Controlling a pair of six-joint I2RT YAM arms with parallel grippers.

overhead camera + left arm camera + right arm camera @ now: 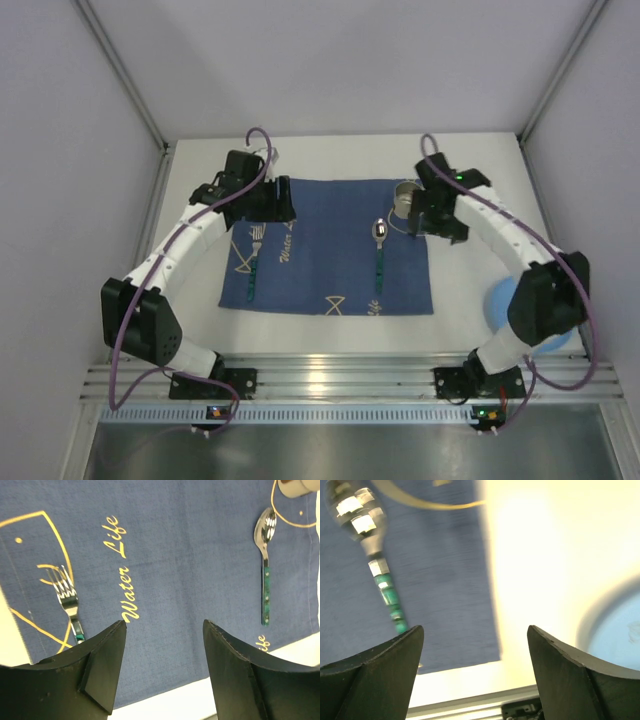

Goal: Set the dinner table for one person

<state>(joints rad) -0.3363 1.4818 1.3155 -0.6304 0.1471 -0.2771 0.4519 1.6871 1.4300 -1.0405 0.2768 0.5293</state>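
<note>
- Left gripper hovers over the far left corner of the blue mat, jaws wide apart and empty.
- Fork lies on the mat's left part.
- Spoon lies on its right part.
- Metal cup stands at its far right corner.
- Right gripper hangs over the mat's right edge, jaws wide, holding nothing.
- Blue plate sits by the right edge of the white dinner table, which carries everything.
</note>
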